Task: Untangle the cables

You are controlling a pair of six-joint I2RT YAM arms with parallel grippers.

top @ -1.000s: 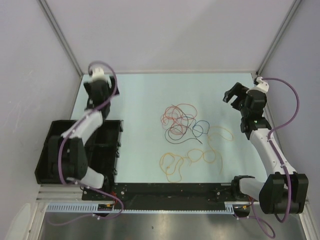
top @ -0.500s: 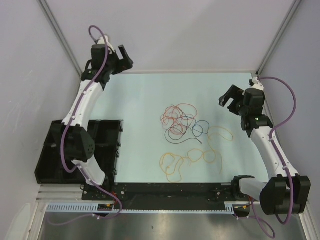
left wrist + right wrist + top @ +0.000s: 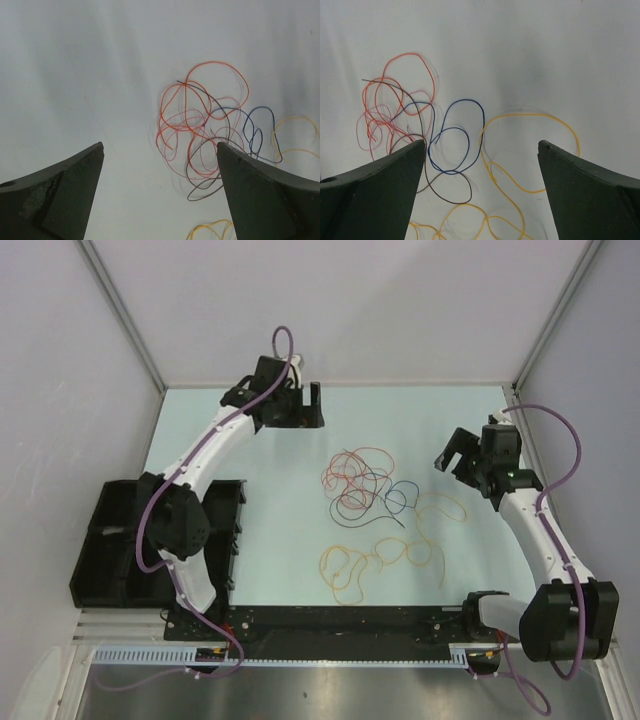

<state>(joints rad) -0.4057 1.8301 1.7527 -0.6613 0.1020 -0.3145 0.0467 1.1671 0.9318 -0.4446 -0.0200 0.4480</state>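
Seen from above, the cables [image 3: 375, 508] lie in the middle of the pale, matte bench [image 3: 270, 450]. Thin red loops [image 3: 349, 471] are knotted with a black strand [image 3: 354, 506]. A dark blue curl [image 3: 399, 496] sits to their right, and yellow-orange coils [image 3: 385, 552] sprawl toward the near edge. A black compartmented tray [image 3: 100, 560] sits off the bench's left edge, well apart from the wires. Smooth white walls and metal corner posts [image 3: 120, 315] close in the far side. The left jaws hang spread open over bare bench behind and left of the tangle, holding nothing. The right jaws are spread open and empty just right of it, with open surface all round the wires. In the left wrist view, two dark wedge-shaped fingers [image 3: 55, 200] frame the red loops [image 3: 200, 107], and the black strand [image 3: 205, 192] curls below them. Which wire lies on top at the crossings is hard to tell. In the right wrist view, the blue curl [image 3: 462, 135] lies between the fingers [image 3: 590, 195]. A wide yellow-orange loop [image 3: 535, 116] lies beside it on bare bench.
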